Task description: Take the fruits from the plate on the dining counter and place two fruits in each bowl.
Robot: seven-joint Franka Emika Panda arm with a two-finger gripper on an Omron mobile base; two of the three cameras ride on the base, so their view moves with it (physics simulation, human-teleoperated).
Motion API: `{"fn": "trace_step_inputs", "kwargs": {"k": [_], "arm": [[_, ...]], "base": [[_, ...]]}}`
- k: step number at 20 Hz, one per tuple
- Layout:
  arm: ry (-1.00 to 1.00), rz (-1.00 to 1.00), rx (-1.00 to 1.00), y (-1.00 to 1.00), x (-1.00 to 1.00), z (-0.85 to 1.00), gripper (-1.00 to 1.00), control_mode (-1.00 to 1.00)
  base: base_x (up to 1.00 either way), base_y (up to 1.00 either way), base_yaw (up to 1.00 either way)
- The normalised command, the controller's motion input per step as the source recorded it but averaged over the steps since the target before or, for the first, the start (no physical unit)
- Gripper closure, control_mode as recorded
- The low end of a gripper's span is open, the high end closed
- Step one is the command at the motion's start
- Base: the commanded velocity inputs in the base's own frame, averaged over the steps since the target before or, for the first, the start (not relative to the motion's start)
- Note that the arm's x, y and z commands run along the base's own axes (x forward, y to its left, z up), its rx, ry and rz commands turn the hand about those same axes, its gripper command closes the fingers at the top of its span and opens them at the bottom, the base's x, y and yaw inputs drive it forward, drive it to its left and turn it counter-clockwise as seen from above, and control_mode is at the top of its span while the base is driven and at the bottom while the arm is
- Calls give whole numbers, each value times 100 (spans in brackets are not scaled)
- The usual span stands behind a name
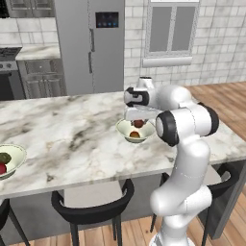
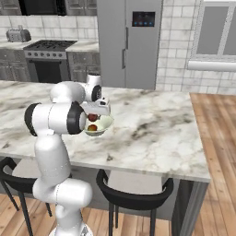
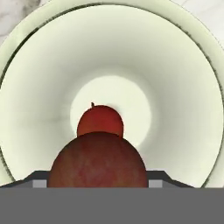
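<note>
Over near bowl [image 1: 136,130] on dining counter [image 1: 72,139]: gripper [image 1: 139,121] hovers, jaws clamped on dark reddish-brown fruit [image 3: 97,160], held directly above bowl's centre. Orange-yellow fruit [image 1: 135,135] already lies in bowl, straight below held one. Judged next: release straight down. Far bowl [image 1: 9,161] holds olive and red fruits.

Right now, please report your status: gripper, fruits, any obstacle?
Gripper shut on dark reddish-brown fruit, above near bowl. Orange-yellow fruit already inside. Far bowl holds green and red fruits. Nothing in the way.
</note>
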Motion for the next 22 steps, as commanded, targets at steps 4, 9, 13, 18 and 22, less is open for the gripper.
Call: {"fn": "trace_step_inputs", "kwargs": {"k": [4, 9, 13, 18, 22], "arm": [[7, 0, 0, 0, 50, -43, 100, -100], [10, 0, 0, 0, 9, -39, 100, -100], [5, 0, 0, 0, 0, -33, 100, -100], [0, 0, 0, 0, 0, -5, -100, -100], [0, -1, 0, 0, -2, 0, -100, -100]], "base": [[0, 0, 0], [0, 0, 0], [0, 0, 0], [0, 0, 0], [0, 0, 0]]}}
